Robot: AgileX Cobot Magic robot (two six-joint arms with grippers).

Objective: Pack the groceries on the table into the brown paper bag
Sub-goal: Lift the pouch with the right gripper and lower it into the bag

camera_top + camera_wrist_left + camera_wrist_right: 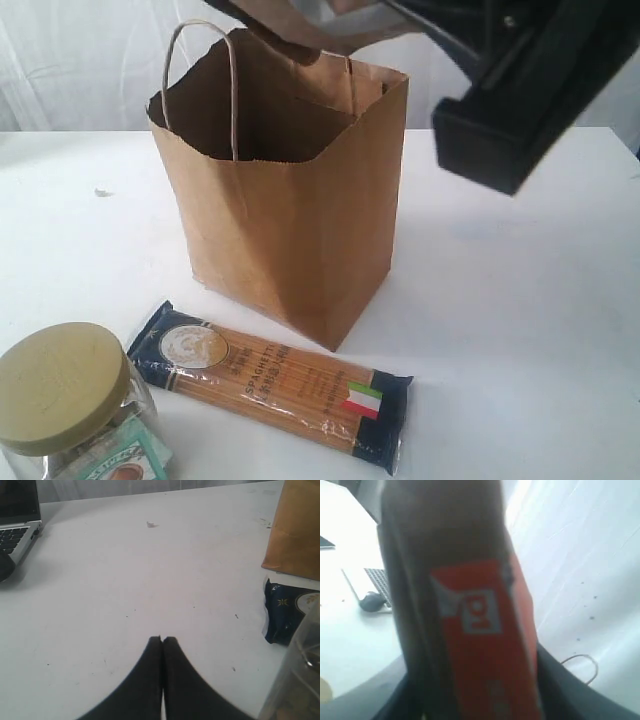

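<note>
Brown paper bag [290, 230]: upright mid-table [520, 330], mouth open, both loop handles standing. Interior in shadow; contents cannot be told.

Orange-labelled brown pouch [330, 30]: in the air, high in front of the bag, not yet over its mouth, clear of the table. Right gripper [475, 695] clamped on it, a dark finger on either side; label blurred in the wrist view.

Long blue-ended spaghetti pack [270, 385]: flat on the table just in front of the bag, outside it.

Gold-lidded glass jar [60, 385]: beside the spaghetti pack's round-emblem end, lid on. Teal-and-white print shows through the glass; inside or behind, cannot tell.

Left gripper [162, 640]: fingertips pressed together, nothing between them, well above bare table. Laptop [17, 515] at the far edge.
</note>
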